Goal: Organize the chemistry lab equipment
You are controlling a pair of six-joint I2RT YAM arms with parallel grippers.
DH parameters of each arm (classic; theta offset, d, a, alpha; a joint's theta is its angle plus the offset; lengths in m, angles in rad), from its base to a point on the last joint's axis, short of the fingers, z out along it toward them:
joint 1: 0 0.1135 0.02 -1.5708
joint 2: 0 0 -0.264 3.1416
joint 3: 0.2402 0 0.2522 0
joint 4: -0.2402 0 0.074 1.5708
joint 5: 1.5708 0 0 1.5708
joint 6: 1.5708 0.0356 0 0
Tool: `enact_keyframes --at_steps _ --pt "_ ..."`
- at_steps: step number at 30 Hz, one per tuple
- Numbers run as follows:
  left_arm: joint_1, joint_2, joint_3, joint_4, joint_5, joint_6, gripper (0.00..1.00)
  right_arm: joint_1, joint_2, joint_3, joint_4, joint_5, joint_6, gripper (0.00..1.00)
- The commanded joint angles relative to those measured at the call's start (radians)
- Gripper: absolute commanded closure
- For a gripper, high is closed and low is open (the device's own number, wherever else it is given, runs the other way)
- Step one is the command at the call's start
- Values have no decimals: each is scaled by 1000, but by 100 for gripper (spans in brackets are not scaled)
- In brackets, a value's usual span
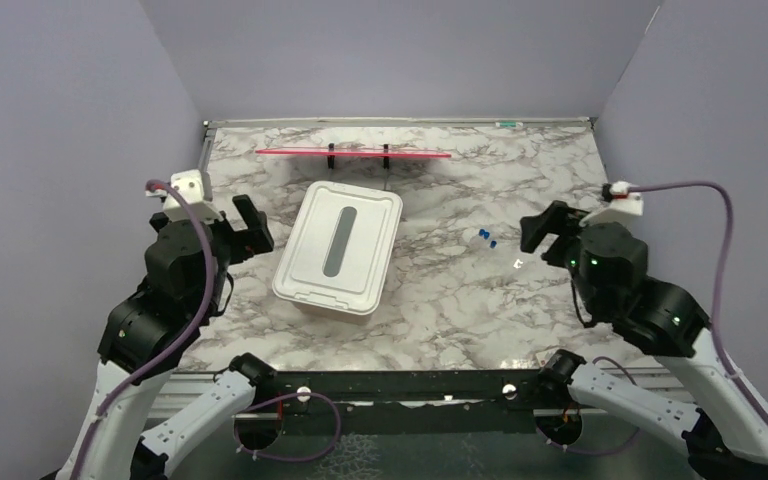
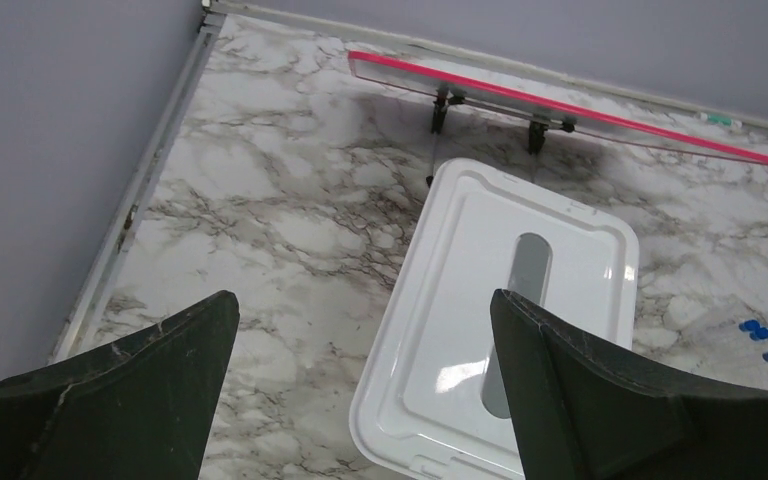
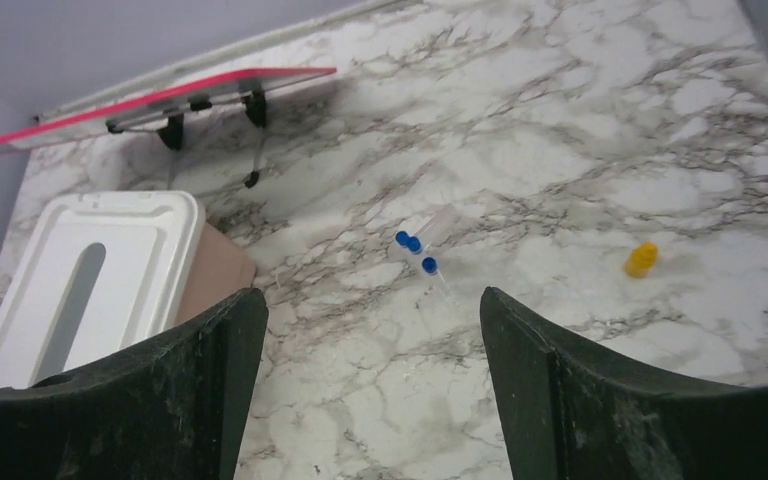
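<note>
blue-capped tubes (image 3: 415, 245) are lying loose on the marble table (image 1: 440, 300) beside the closed tub (image 1: 338, 250), a yellow piece (image 3: 641, 259) farther off, while the left gripper (image 2: 362, 298) and right gripper (image 3: 372, 294) are hanging wide open and empty, leaving the tidying seemingly unfinished.

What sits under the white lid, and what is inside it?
A pinkish tub sits under the white lid, one side showing. The lid's slot shows only grey; whatever the tub holds is covered.

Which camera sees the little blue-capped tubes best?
The right wrist view: the blue-capped tubes lie mid-frame, clear bodies visible. Top view shows tiny blue dots; left wrist view catches them at its edge.
</note>
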Motion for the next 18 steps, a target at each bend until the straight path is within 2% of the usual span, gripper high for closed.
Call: enact_keyframes --at_steps 1,9,18 --pt "3 -40 60 -91 -101 2 1 4 -90 77 -166 139 20 15" --pt "3 -71 141 -119 -94 22 1 4 -134 153 -256 174 39 10" --pt "3 -84 158 -130 -85 14 1 4 -137 144 -230 162 36 9"
